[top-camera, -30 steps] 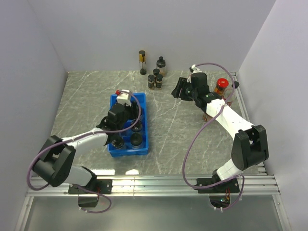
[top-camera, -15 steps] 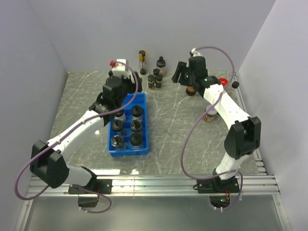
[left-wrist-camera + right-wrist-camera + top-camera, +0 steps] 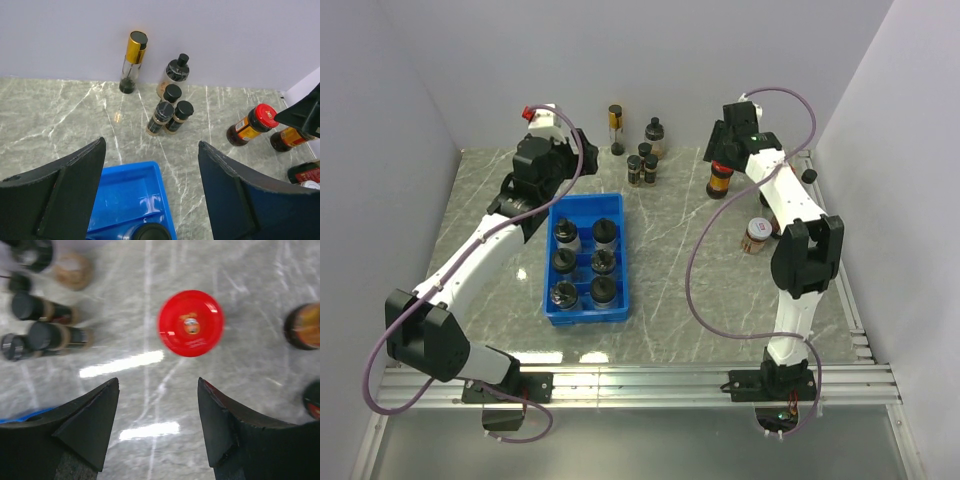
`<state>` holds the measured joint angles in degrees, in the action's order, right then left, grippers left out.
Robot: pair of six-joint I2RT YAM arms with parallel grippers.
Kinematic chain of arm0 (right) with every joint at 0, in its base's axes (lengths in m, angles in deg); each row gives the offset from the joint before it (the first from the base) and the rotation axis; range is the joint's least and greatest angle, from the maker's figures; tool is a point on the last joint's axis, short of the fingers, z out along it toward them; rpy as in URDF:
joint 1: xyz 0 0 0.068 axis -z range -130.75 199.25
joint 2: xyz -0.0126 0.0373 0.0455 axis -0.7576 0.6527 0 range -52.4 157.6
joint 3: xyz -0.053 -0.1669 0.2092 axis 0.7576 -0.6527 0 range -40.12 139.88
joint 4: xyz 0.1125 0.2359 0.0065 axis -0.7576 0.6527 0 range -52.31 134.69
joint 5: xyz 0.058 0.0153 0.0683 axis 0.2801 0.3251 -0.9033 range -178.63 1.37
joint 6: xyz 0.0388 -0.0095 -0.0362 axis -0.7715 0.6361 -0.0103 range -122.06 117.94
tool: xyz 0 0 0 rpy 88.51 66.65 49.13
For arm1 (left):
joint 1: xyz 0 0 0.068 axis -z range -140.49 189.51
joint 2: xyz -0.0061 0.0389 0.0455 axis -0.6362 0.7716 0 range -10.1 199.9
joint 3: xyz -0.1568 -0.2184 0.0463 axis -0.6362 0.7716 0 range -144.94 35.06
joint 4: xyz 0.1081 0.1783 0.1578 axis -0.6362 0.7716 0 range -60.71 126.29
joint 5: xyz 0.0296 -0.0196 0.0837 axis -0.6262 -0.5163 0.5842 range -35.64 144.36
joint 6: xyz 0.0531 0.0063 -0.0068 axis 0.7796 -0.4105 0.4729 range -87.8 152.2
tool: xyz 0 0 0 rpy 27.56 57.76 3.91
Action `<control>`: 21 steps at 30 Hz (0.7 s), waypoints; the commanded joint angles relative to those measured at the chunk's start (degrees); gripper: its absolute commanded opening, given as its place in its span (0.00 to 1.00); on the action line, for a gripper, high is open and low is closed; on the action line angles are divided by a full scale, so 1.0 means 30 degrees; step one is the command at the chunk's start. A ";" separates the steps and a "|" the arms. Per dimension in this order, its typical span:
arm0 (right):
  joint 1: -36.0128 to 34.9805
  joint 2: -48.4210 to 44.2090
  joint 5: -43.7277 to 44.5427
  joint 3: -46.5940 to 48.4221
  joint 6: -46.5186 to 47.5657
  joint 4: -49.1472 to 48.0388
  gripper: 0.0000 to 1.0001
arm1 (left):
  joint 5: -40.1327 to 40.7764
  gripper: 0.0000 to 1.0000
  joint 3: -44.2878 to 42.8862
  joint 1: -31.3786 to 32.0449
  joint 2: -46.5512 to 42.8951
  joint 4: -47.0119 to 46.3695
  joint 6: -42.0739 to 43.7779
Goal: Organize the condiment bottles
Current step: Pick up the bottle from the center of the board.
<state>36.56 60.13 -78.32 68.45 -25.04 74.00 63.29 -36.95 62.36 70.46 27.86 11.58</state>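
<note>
Well, the left hand (image 3: 151, 165) is up over the far left corner of the blue tray (image 3: 585, 317), its two fingers spread wide with nothing between them. The right hand (image 3: 157, 385) hangs over a red-capped bottle (image 3: 190, 323) that stands upright on the marbled counter (image 3: 670, 300), out to the right of the tray. Its fingers are apart too and hold nothing (from its own camera the red lid sits just beyond the fingertips, clear of both). Six black-capped jars (image 3: 584, 262) stand upright in the tray, in two columns of three. Against the back wall (image 3: 620, 60) a tall gold-capped bottle (image 3: 133, 60) stands by itself, and just right of it is a round-bodied bottle (image 3: 176, 75) with a knobbed black cap. In front of that one, three small black-capped jars (image 3: 172, 107) are huddled close together. Over by the right arm a squat jar (image 3: 757, 235) sits apart on the counter, nearer than the red-capped one.
</note>
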 commanded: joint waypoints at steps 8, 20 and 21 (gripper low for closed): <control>0.1211 0.1950 0.0609 0.2504 0.1915 0.0901 0.73 | -0.0486 0.81 0.0770 -0.0381 -0.0806 -0.0577 -0.0714; 0.1944 0.6083 -0.1649 0.7490 0.2417 0.3479 0.78 | -0.0252 0.81 0.1210 -0.0791 -0.1187 -0.0256 -0.0744; 0.1944 0.6084 -0.1532 0.7432 0.2417 0.3568 0.79 | -0.0223 0.81 0.1239 -0.0820 -0.1216 -0.0226 -0.0772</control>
<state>41.72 78.16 -82.08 88.32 -18.64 82.07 62.63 -33.51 60.30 69.28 28.25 9.94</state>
